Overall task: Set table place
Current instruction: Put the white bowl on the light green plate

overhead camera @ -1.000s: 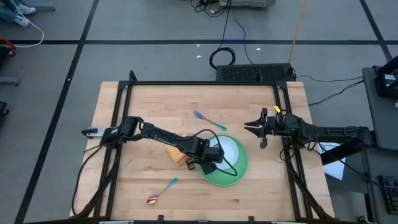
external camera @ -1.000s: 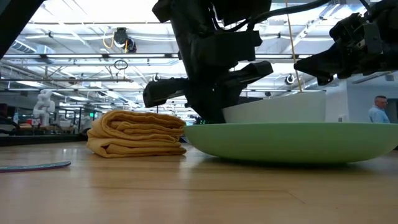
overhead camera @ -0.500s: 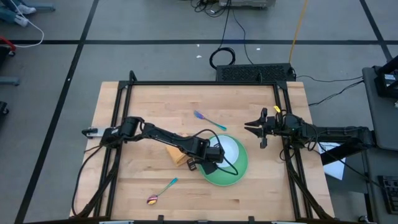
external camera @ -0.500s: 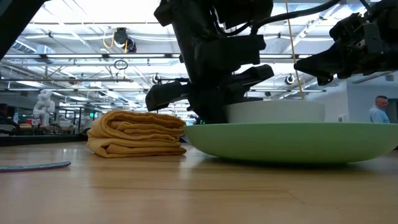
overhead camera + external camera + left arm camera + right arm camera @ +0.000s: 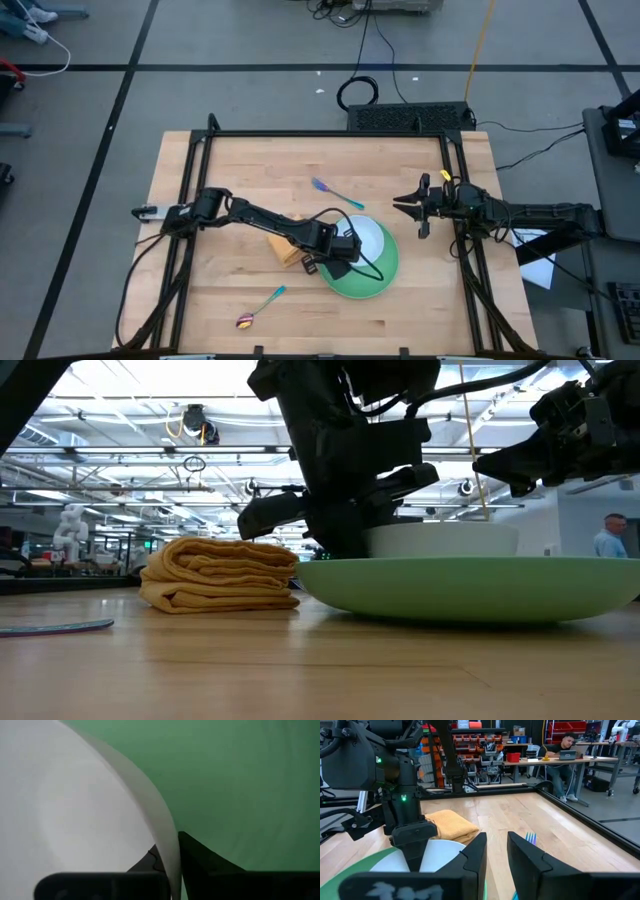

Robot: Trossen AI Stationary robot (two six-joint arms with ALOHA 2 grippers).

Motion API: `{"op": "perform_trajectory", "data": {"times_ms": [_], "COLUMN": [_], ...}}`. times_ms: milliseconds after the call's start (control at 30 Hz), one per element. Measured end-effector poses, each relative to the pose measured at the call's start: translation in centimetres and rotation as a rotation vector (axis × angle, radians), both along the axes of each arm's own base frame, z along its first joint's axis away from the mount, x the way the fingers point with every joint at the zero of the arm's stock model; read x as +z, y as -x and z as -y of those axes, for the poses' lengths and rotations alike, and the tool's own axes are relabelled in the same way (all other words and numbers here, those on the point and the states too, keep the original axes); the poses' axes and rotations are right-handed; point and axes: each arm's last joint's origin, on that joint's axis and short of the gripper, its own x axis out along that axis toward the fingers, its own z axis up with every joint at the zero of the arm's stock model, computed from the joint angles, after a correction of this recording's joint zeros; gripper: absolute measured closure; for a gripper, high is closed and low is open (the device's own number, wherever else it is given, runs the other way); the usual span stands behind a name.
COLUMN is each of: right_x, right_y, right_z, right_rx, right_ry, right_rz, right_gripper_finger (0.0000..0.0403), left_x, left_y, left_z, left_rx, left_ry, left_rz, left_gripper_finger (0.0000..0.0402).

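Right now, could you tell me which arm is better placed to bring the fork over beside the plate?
The right. Its gripper hovers open and empty near the fork, while the left gripper is clamped on the white bowl's rim over the green plate.

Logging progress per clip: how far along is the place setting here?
Done: the green plate is down. In hand: the left tool grips the white bowl by its rim, on the plate. Left: fork, spoon and napkin lie scattered; the right tool waits.

A seated person (image 5: 566,750) works at a desk (image 5: 555,762).
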Motion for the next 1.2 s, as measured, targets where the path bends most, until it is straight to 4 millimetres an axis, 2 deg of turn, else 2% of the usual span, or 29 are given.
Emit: {"op": "perform_trajectory", "data": {"times_ms": [500,733,833,1033,1200], "right_x": [0.0,0.0,0.0,0.0,0.0], "right_y": [0.0,0.0,0.0,0.0,0.0], "right_z": [0.0,0.0,0.0,0.0,0.0], "right_rx": [0.0,0.0,0.0,0.0,0.0], "right_ry": [0.002,0.002,0.002,0.002,0.001], "right_rz": [0.0,0.0,0.0,0.0,0.0], "right_gripper_finger": [0.0335,0.0335,0.0335,0.0335,0.0335], "left_x": [0.1,0.2,0.2,0.3,0.3], "left_y": [0.3,0.3,0.2,0.2,0.2], "left_z": [1.8,1.8,1.8,1.7,1.7], "left_rx": [-0.029,-0.014,-0.007,0.007,0.008], "left_ry": [-0.024,-0.05,-0.047,-0.069,-0.07], "left_rz": [0.013,0.029,0.03,0.038,0.038], "left_gripper_finger": [0.0372,0.0367,0.0339,0.0258,0.0219]}}
